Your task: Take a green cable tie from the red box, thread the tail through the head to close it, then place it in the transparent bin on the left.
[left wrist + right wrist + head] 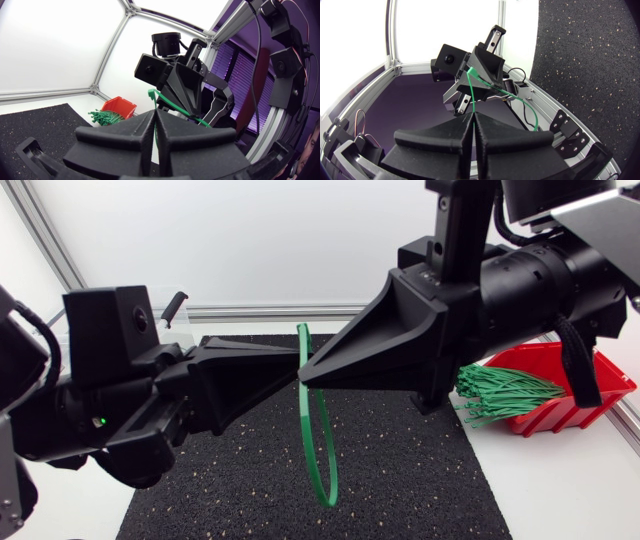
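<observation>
A green cable tie [318, 442] hangs above the black mat, bent into a long loop. My left gripper [296, 376] and my right gripper [306, 378] meet tip to tip at the upper part of the loop, and each is shut on the tie. In the left wrist view the shut left gripper [155, 124] holds the tie [170, 105], with the right gripper [176, 86] just ahead. In the right wrist view the shut right gripper [472, 118] pinches the tie [472, 90], facing the left gripper [476, 64]. The red box [575, 405] at the right holds several green ties [505, 395]. My left arm hides part of the transparent bin.
The black speckled mat [400, 480] covers the table's middle beneath both grippers. White table surface lies to the right of the mat, around the red box [120, 105]. A framed white wall runs along the back edge.
</observation>
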Available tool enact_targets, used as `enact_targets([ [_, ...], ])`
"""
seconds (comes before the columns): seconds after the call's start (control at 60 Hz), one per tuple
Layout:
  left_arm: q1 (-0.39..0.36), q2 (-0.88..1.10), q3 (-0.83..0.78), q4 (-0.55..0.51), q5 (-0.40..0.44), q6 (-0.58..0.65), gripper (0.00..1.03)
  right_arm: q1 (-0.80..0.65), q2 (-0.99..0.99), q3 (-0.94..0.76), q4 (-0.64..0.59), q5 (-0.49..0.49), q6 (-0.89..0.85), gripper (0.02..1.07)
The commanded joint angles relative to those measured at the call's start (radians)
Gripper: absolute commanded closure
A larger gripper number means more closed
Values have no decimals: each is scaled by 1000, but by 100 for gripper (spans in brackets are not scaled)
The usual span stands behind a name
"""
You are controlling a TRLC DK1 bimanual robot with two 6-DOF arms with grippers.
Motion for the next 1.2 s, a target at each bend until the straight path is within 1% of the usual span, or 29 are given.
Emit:
enact_targets([
  [0.0, -1, 9, 1, 5, 1, 22, 100, -4, 3, -28, 0, 2, 25, 102],
  [0.367, 14, 30, 7, 8, 1, 23, 100, -2, 3, -33, 0, 3, 25, 102],
  [0.9, 8, 32, 1, 0, 1, 23, 100, -6, -28, -33, 5, 6, 24, 102],
  [1.183, 5, 23, -6, 2, 1, 26, 100, -6, -12, -33, 8, 10, 24, 102],
])
